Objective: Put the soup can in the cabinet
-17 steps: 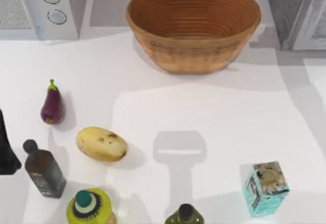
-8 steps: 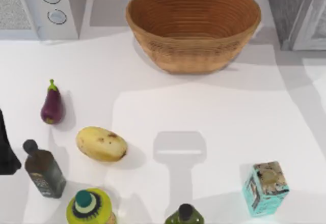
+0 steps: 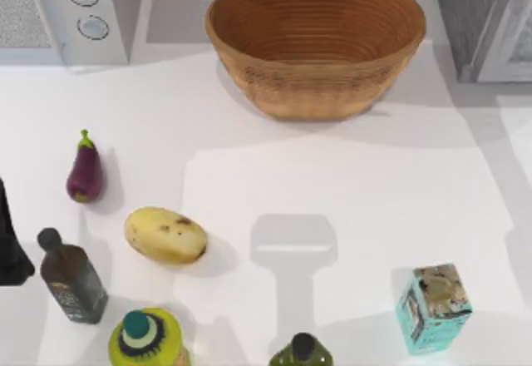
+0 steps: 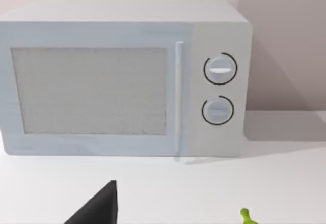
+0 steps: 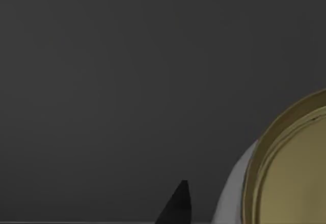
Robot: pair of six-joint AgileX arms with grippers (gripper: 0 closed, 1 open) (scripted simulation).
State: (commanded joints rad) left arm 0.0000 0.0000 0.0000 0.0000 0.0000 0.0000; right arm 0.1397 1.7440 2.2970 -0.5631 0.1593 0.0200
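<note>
The can [image 5: 290,168] is being seen close beside the right claw [image 5: 175,207] in the right wrist view. Its gold top is being turned toward the camera, so its long axis is running roughly along the line of sight. A flat dark grey surface is lying behind it, judged to be part of the cabinet [image 3: 482,17], though that cannot be told for sure. Whether the right claw is clamped on the can cannot be told.

The cabinet is standing at the far right corner of the worktop [image 3: 332,175], with the basket [image 3: 316,42] just left of it and the carton [image 3: 434,308] well apart at the near right. The right arm is therefore being judged the nearer one.

The left claw [image 4: 102,208] is being held parked at the left, facing the microwave [image 4: 122,79]. Its state cannot be told either.
</note>
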